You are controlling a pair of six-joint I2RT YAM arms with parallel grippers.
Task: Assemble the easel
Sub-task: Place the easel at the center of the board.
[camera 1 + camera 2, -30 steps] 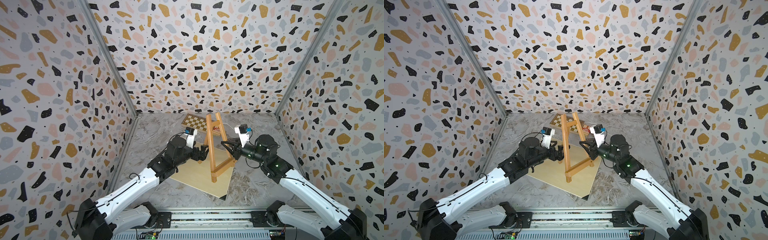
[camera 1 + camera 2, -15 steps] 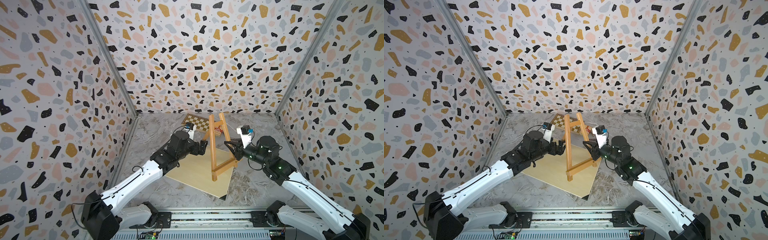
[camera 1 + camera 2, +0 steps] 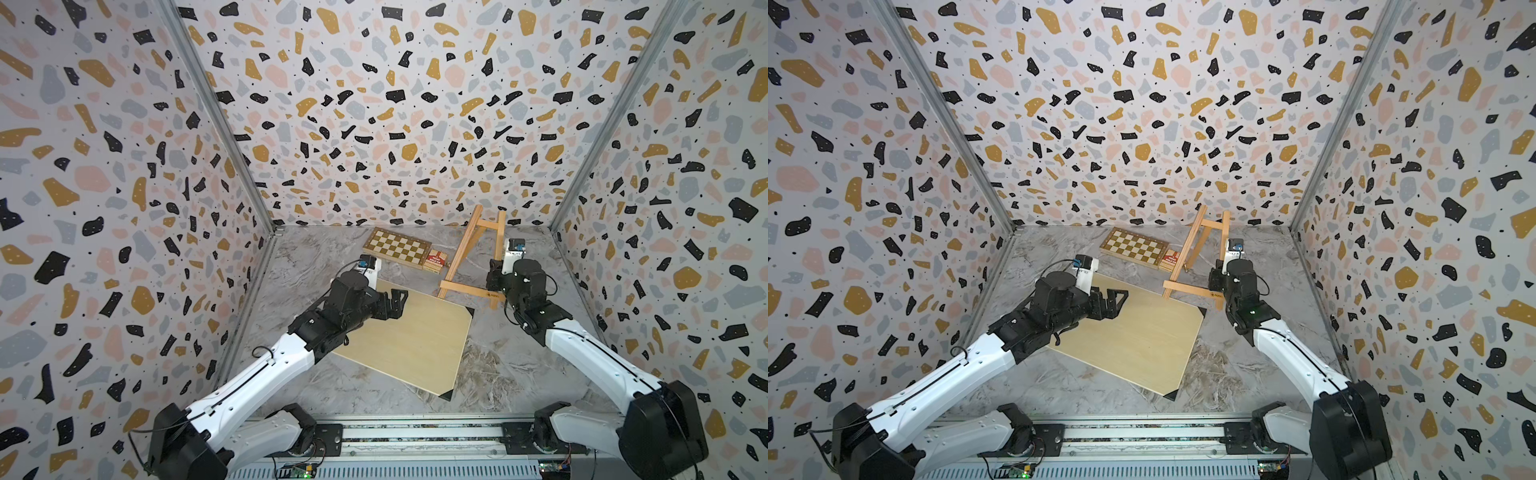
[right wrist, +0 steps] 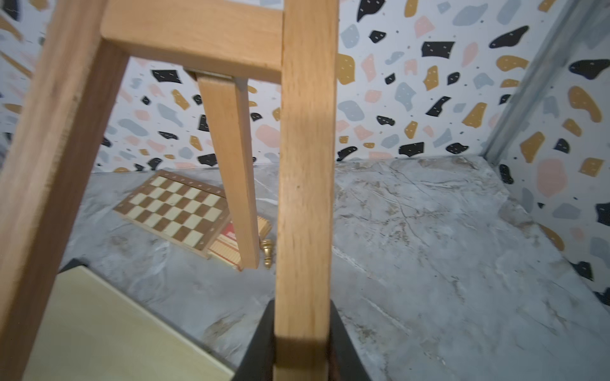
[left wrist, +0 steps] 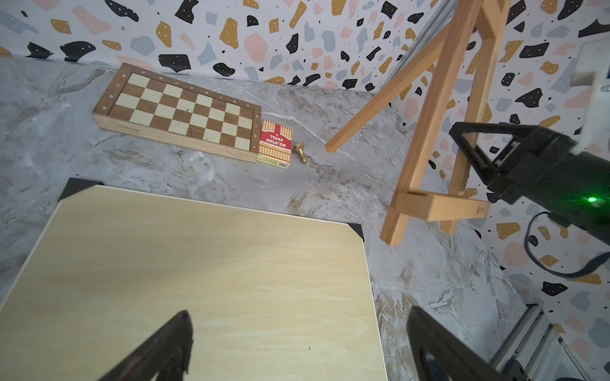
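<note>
a: at the far right of the grey marbled table (image 3: 498, 365), how does the small honey-brown wooden a-frame easel (image 3: 463, 288) stand?
b: upright, just beyond the far right corner of the large pale rectangular board with black corners (image 3: 411, 345). its rear leg reaches toward the red card box (image 5: 274, 144) and the small gold chess pawn (image 5: 300, 152). whether its feet bear on the table cannot be told.
a: the right gripper (image 4: 302, 330)?
b: jaws closed narrowly on the easel's right front slat, just above the ledge bar.
a: the left gripper (image 5: 298, 313)?
b: jaws spread wide, holding nothing, over the pale board, well apart from the easel.
a: background?
b: the checkered wooden chessboard (image 3: 397, 248) lies by the back wall, touching the card box.
</note>
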